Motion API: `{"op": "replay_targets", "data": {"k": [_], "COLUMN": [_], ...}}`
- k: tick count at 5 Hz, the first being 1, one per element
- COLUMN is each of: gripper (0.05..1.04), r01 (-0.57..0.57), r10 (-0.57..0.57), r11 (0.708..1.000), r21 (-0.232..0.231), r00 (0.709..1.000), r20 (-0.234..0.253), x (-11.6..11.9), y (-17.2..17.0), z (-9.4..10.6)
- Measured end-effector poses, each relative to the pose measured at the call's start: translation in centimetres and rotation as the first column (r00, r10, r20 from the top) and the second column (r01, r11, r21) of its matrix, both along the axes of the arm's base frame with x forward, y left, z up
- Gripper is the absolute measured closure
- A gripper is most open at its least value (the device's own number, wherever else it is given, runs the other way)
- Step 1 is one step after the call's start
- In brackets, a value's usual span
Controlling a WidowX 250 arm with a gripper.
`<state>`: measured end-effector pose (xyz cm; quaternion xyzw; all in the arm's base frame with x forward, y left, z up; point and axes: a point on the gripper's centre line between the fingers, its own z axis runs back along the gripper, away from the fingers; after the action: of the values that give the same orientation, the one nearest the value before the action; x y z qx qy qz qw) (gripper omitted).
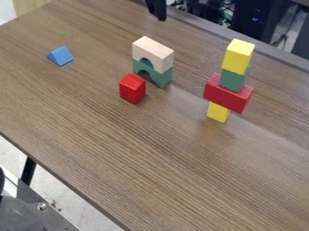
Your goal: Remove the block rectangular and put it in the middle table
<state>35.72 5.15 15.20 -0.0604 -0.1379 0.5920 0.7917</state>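
Nearest you, toward 7 to 8 o'clock, a dark metal plate (33, 214) with a screw sits below the table's edge, and a black table leg (28, 170) stands at 8 o'clock. The wood-grain table (151, 167) spreads across your view.

Toward 3 o'clock you have the foot of a stack: a yellow bottom block (217, 112), upright. On it lies a long red rectangular block (227, 96), overhanging at both ends. Above that come a green block (233, 78) and a tall yellow top block (237, 58), the stack leaning toward 2 o'clock in your view. A separate red block (133, 89) stands at 11 o'clock, near the middle. Several of these are rectangular; you can't tell from the view alone which one is meant.

Just beyond the separate red block, at 12 o'clock, a green arch (161, 77) carries a pale wooden arch (158, 53). Your blue triangular block (61, 56) lies at 10 o'clock, well apart.

Farther off, your gripper (158, 12) hangs at 12 o'clock, at the top edge; you can't tell how far open it is, or whether it holds anything. Behind the table, toward 1 o'clock, are cables and dark equipment (252, 19).
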Motion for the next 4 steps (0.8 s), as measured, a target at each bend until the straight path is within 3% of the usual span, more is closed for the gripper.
{"op": "replay_targets", "data": {"k": [3,4], "gripper": [0.085,0.085], "r01": [-0.021,-0.051], "r10": [0.02,0.05], "r11": [1.0,0.999], "r21": [-0.007,-0.005], "r00": [0.993,0.99], "r20": [-0.114,-0.131], "x": [-0.3,-0.2], "y": [0.5,1.1], "z": [-3.8,-4.7]}}
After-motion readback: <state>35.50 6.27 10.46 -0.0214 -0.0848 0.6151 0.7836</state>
